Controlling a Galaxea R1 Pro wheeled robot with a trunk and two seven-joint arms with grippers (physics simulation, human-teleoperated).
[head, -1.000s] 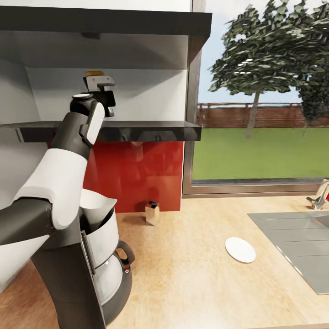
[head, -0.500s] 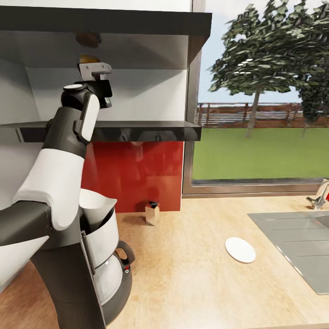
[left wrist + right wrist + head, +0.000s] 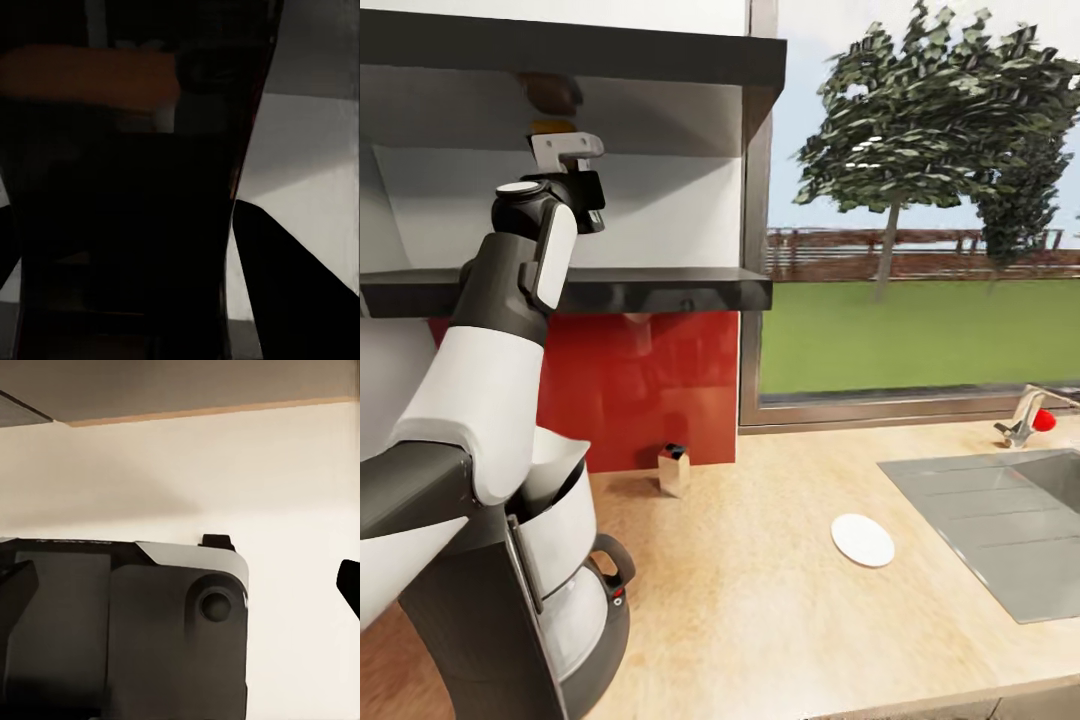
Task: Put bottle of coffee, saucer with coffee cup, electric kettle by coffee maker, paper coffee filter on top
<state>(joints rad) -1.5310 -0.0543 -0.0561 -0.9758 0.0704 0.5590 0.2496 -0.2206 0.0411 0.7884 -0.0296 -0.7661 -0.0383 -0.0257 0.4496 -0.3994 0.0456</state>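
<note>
A steel sink basin point(image 3: 1000, 520) is set into the right side of the counter, with a chrome tap bearing a red knob point(image 3: 1032, 418) behind it. A small beige carton with a dark top point(image 3: 674, 468) is stood before the red backsplash panel point(image 3: 650, 385). A leafy tree point(image 3: 920, 120), a green lawn point(image 3: 910, 335) and a brown fence point(image 3: 920, 255) are seen through the window.

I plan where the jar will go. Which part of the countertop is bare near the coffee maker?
Bare: the countertop between the coffee maker and the saucer. A small carton occupies the back by the red wall; the sink takes the right.
</note>
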